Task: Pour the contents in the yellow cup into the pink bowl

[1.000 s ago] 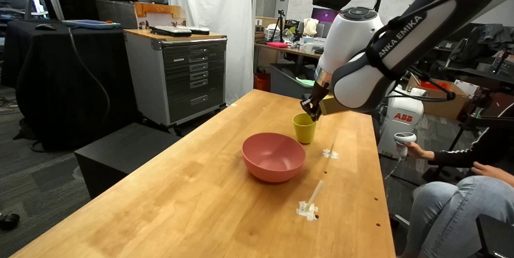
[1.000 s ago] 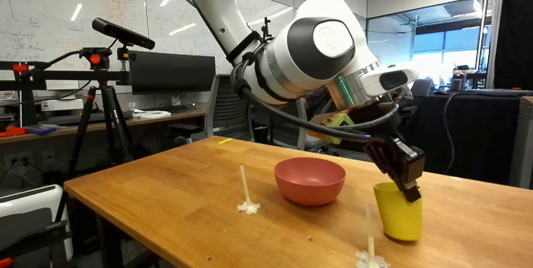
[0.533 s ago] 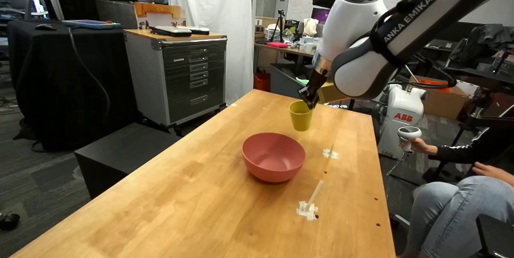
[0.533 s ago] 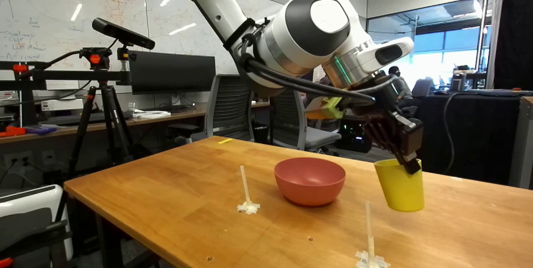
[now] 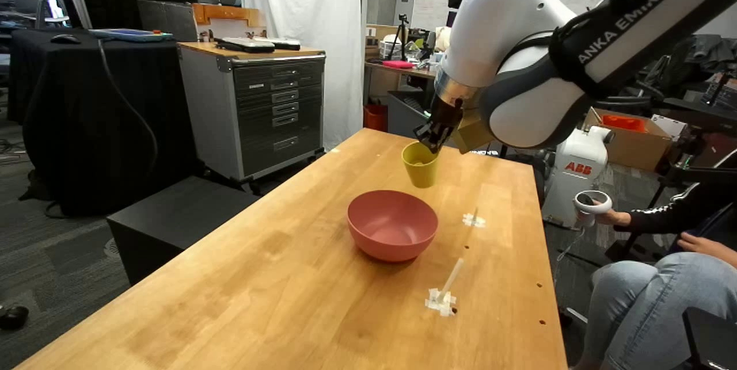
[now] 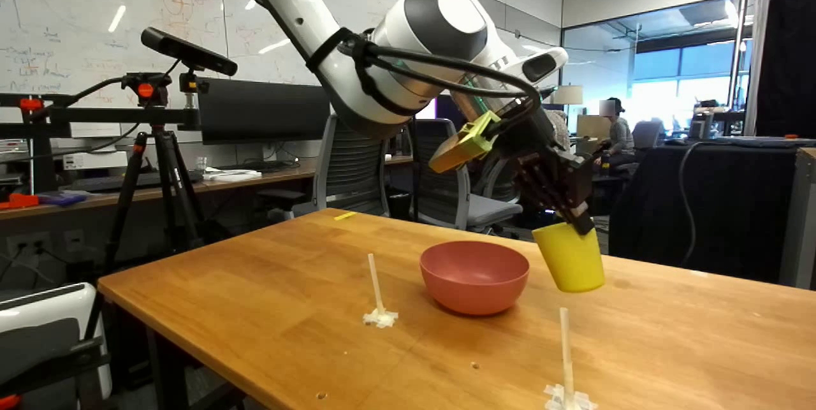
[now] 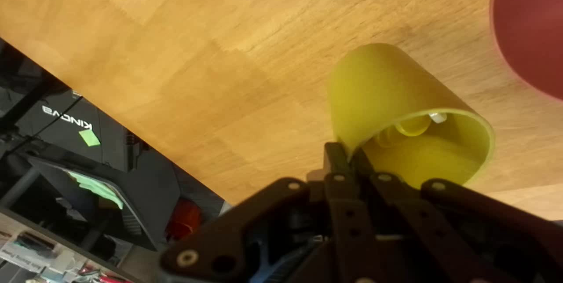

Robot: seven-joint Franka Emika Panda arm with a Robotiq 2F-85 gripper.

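The yellow cup (image 6: 572, 262) hangs above the table, slightly tilted. In both exterior views it is beside the pink bowl (image 6: 475, 282) and apart from it; the same cup (image 5: 421, 173) and bowl (image 5: 391, 240) show there. My gripper (image 7: 350, 159) is shut on the cup's rim, one finger inside and one outside; it also shows in both exterior views (image 6: 581, 224) (image 5: 430, 142). In the wrist view the cup (image 7: 382, 85) is open toward the camera. Inside lie a whitish piece (image 7: 438, 117) and a rounded yellow piece (image 7: 414, 126). The bowl's edge (image 7: 530, 32) shows at right.
Two thin pale sticks stand taped to the table, one near the bowl (image 6: 376, 289) and one near the cup (image 6: 566, 359). The wooden table (image 5: 276, 278) carries all this. A person with a controller (image 5: 593, 202) sits beside it.
The cup stood on the table one second ago. My gripper has lifted it, then carried it toward the bowl, and its tilt has grown a little. The bowl has not moved.
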